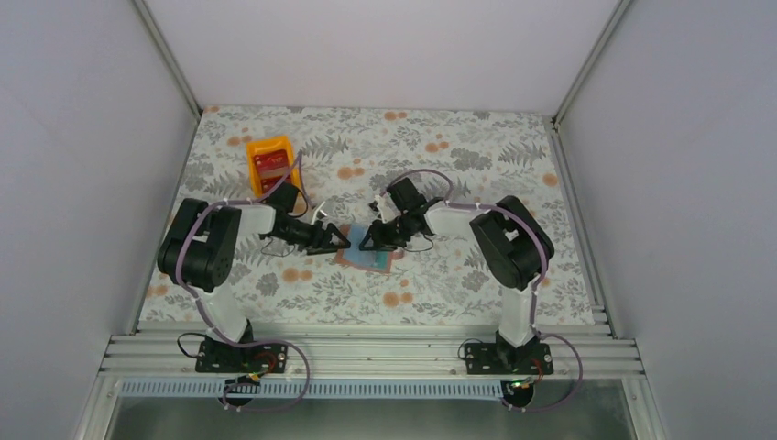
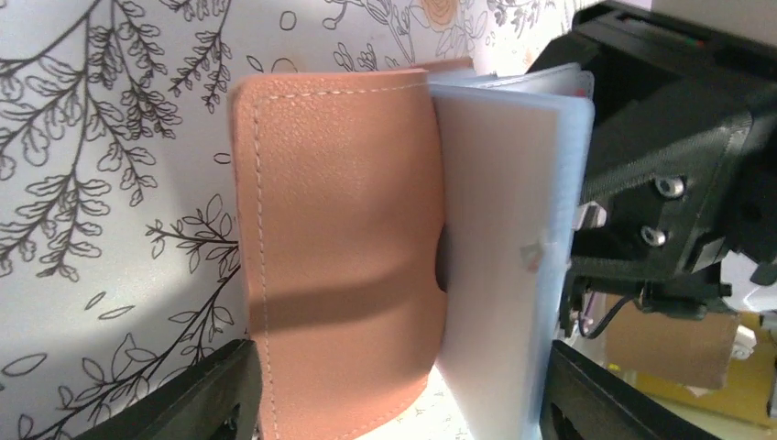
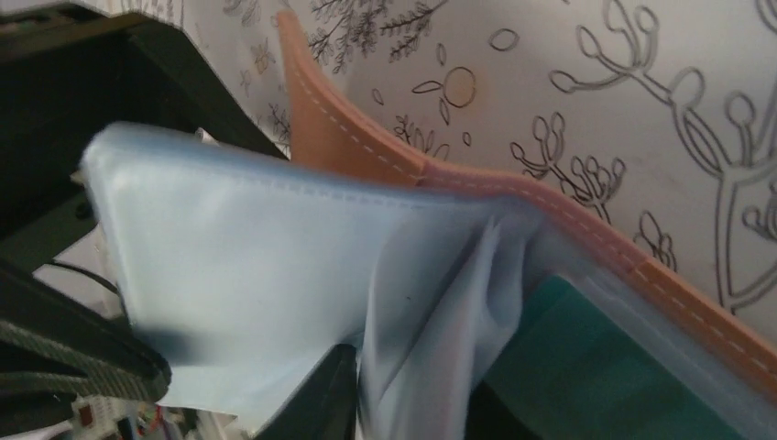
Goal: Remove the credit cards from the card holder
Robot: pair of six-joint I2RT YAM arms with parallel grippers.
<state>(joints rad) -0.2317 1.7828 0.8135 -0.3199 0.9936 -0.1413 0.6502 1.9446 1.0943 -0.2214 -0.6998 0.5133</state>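
- The card holder lies open on the counter, near the middle, right between the tips of both arms.
- The overhead view shows the orange tray, out beyond the left arm, with red cards in it.
- The left wrist view shows the left fingers spread wide, one on each side of the holder. Its tan cover bulges beside the blue pages.
- The right wrist view shows a teal card, tucked in a clear sleeve beneath the tan edge.
- The right fingers sit at the lifted blue pages. I cannot tell whether they pinch them.
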